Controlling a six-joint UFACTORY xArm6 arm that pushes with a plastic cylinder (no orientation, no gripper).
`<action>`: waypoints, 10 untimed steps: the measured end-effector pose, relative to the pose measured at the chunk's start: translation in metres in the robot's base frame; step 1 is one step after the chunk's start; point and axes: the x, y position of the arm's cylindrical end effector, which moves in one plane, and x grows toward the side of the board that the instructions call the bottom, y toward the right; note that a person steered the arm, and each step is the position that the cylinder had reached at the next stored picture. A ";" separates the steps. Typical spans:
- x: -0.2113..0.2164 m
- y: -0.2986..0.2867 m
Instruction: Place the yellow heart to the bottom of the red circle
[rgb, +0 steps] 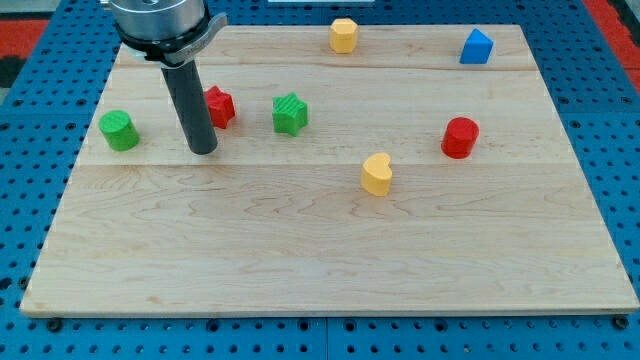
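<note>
The small yellow heart-shaped wooden block (376, 174) sits mid-desk, left of and below the red round wooden block (460, 137). Light and rigid, it should slide easily; push its left flank. My tip (203, 150), a bare rod holding nothing, rests near the desk's left edge.

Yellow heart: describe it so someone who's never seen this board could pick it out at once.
Start from the wooden board and go just right of its centre: the yellow heart sits alone there, down and left of the red circle. My tip is far off to the view's left, not near it. The only other yellow block, at the top edge, has flat facets and no notch.
</note>
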 end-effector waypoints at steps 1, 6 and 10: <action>0.000 0.005; 0.014 0.086; 0.051 0.248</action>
